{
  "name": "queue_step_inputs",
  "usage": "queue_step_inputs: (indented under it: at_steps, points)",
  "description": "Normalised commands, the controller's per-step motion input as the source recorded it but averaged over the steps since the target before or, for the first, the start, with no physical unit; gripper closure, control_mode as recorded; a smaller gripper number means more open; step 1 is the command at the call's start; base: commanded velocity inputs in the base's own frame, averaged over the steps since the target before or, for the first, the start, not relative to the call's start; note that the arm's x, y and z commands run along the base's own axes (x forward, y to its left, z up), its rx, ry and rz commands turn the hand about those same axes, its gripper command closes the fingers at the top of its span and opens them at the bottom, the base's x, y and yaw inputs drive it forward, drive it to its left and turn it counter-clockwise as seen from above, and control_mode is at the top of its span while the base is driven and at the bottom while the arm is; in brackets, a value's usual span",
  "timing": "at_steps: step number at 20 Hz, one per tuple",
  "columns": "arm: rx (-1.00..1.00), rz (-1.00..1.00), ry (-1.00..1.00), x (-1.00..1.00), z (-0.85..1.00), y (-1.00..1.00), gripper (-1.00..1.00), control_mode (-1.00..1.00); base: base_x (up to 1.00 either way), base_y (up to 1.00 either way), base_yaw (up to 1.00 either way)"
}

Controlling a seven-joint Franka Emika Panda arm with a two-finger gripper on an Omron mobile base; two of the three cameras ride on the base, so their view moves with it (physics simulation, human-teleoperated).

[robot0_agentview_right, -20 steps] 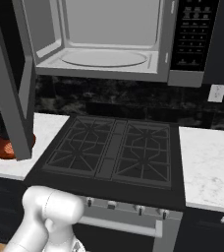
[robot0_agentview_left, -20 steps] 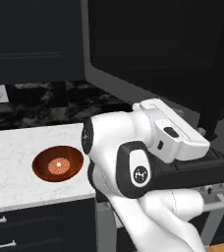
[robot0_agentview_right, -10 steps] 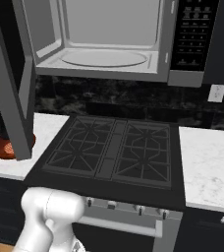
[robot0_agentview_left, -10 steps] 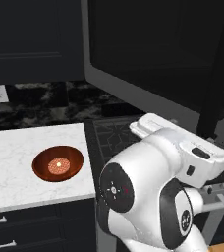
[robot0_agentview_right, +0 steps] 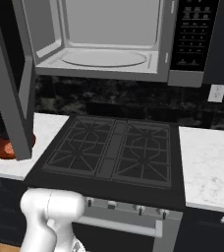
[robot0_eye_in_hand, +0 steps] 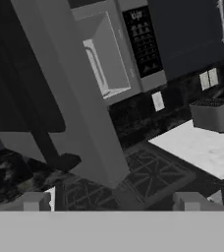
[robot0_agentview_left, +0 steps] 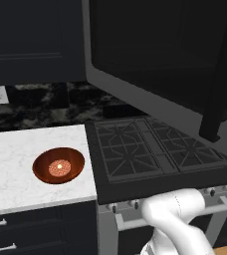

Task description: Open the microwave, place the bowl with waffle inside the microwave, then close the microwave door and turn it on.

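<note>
The microwave [robot0_agentview_right: 109, 42] hangs above the stove [robot0_agentview_right: 111, 150], and the microwave door [robot0_agentview_left: 150, 64] is swung wide open, so the first step looks done. The next step is to get the bowl [robot0_agentview_left: 58, 165]. It sits on the white counter [robot0_agentview_left: 16, 164] to the left of the stove, and the waffle [robot0_agentview_left: 58, 167] lies in the middle of it. In the right base view, more than half of the bowl peeks out from behind the open door. The gripper [robot0_eye_in_hand: 111, 203] is well above the counter, held back from the stove. Its two fingers stand far apart, with nothing between them. To pick up the bowl, I think the arm must swing left, come over the counter and go down on the bowl's rim. It should also stay clear of the open door hanging above. Compared with a moment ago, the big white arm has pulled back from the stove. It filled the middle of the left base view before; now only a bend of it shows at the bottom. The bowl, the door and the stove have not moved.
</note>
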Motion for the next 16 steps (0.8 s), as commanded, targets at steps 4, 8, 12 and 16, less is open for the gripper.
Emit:
queue_step_inputs:
  at_steps: [4,8,12,16]
  points:
    - [0.11,0.85,-0.18,-0.78,0.0,-0.39,-1.0,-1.0,0.0,0.0,0.0]
    - [0.16,0.84,-0.24,-0.15,0.14,-0.39,-1.0,-1.0,0.0,0.0,0.0]
    - [0.21,0.65,-0.06,0.3,0.57,-0.55,-1.0,-1.0,0.0,0.0,0.0]
    - [0.28,0.42,0.04,0.96,0.4,-0.67,-1.0,-1.0,0.0,0.0,0.0]
